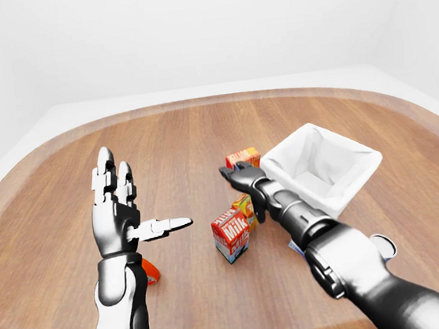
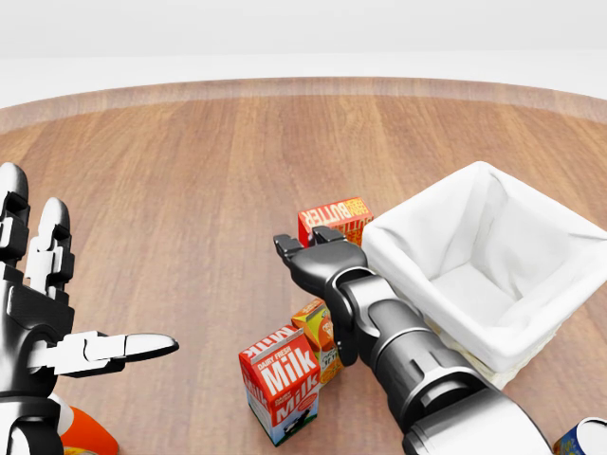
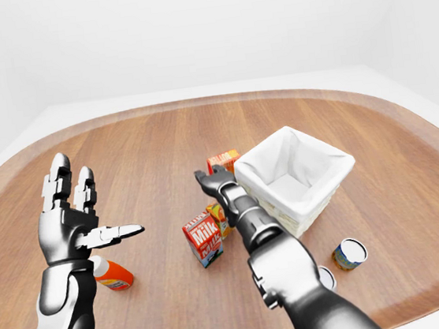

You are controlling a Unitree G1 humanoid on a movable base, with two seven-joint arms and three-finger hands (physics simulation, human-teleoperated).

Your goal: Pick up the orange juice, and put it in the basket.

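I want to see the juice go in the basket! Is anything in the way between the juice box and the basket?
Yes. The robot's own right arm lies between the orange juice and the basket, hiding part of the carton. The milk carton stands beside the juice on the other side, away from the basket.

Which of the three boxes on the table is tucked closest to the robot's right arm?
The small orange juice carton, standing right against the right arm. The milk carton stands beside it toward the view's bottom left, and the butter box lies beyond the right hand.
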